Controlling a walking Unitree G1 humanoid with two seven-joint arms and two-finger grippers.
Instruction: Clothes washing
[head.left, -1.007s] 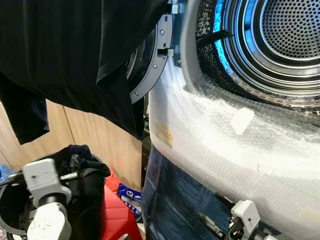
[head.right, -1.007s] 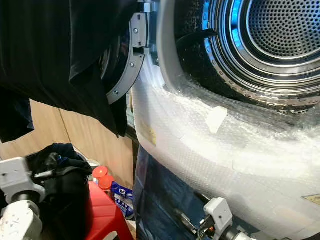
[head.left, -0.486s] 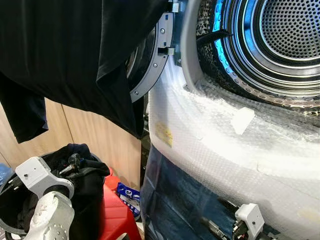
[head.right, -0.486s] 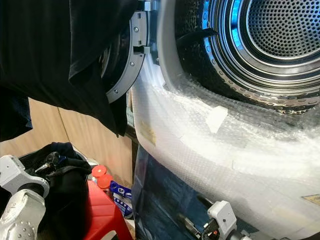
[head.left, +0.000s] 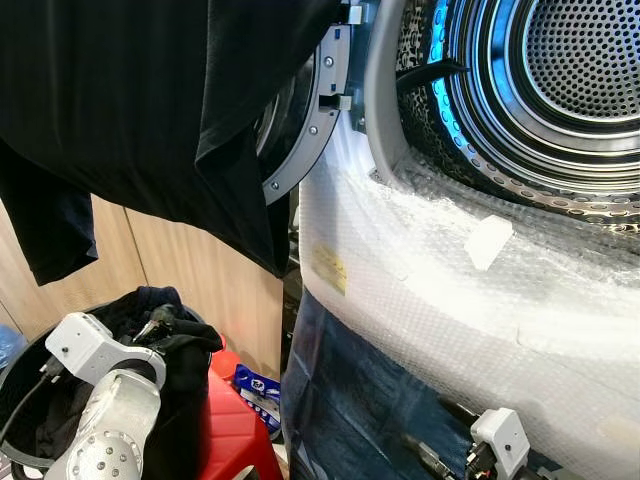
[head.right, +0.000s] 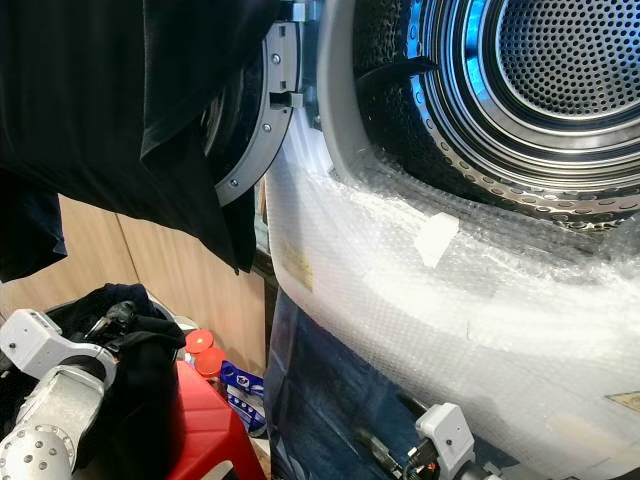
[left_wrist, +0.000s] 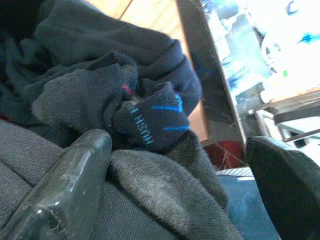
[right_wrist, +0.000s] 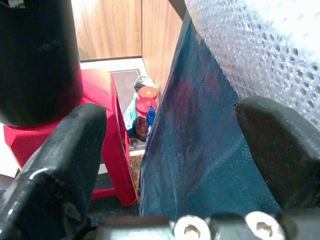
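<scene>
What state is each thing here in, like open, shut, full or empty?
Round washing machine door: swung open, black garment draped over it.
Perforated steel drum: looks empty.
Black laundry basket: holds dark clothes, standing on red plastic stool.
Left gripper: open, over the dark clothes.
Right gripper: open, idle, low by the bubble-wrapped machine front.
</scene>
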